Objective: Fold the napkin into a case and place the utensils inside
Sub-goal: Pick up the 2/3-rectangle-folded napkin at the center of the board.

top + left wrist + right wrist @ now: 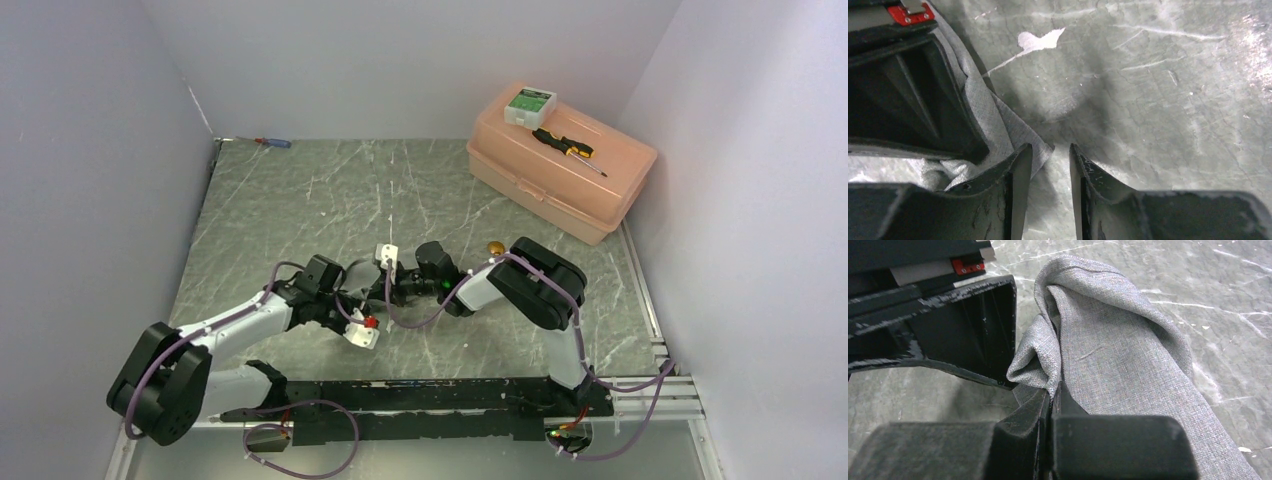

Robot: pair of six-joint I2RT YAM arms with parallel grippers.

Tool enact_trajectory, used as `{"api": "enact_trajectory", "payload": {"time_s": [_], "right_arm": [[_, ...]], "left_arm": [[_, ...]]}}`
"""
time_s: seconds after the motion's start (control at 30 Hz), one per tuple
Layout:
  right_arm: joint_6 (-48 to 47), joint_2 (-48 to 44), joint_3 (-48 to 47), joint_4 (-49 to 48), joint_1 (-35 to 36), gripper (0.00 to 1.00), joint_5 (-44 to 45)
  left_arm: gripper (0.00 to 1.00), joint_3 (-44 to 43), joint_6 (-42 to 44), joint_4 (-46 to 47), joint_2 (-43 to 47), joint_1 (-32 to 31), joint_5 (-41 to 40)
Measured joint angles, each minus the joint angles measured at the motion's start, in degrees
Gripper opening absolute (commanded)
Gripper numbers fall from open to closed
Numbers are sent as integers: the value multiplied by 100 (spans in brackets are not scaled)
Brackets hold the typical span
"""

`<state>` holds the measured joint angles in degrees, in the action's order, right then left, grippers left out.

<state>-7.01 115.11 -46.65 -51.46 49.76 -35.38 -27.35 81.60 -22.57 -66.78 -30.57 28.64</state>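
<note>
Two black and white robot arms reach in from the near edge of a dark, marble-patterned surface (pixel 300 200) and meet near its middle.

The right fingers (pixel 1048 401) are pressed fully together, and they pinch a fold of the grey napkin (pixel 1118 350) at its edge. From that pinch the cloth rises in a bunched, doubled ridge and drapes down to the right onto the surface. In the overhead view the napkin is almost entirely hidden beneath the two wrists.

The left fingers (pixel 1019 167) stand a little apart, with a narrow gap between them that shows some cloth and bare surface, but they hold nothing. A loose corner of the napkin lies just beside one of these fingers, at its inner side. Whether cloth and finger actually touch cannot be told. The two sets of fingers sit very near each other, with the napkin between them.

The round bowl of the gold-bronze spoon (pixel 495 247) shows on the surface just behind the right arm, and its handle is hidden.

At the far right stands a pale pink lidded box (pixel 520 175). On its lid rest a small white and green box (pixel 529 103) and a black-and-yellow screwdriver (pixel 568 148). A red-and-blue screwdriver (pixel 272 142) lies at the far left edge, against the wall.
</note>
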Motion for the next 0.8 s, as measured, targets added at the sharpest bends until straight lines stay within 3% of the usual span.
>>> {"api": "enact_trajectory", "payload": {"time_s": [0.23, 0.5, 0.8], "right_arm": [[13, 7, 0, 7, -22, 0, -96], [-94, 17, -85, 236, -24, 0, -138], [-332, 85, -295, 610, 28, 0, -151]], "left_arm": [[34, -55, 195, 249, -326, 0, 17], [3, -76, 321, 345, -492, 0, -9], [3, -92, 210, 341, -505, 0, -11]]}}
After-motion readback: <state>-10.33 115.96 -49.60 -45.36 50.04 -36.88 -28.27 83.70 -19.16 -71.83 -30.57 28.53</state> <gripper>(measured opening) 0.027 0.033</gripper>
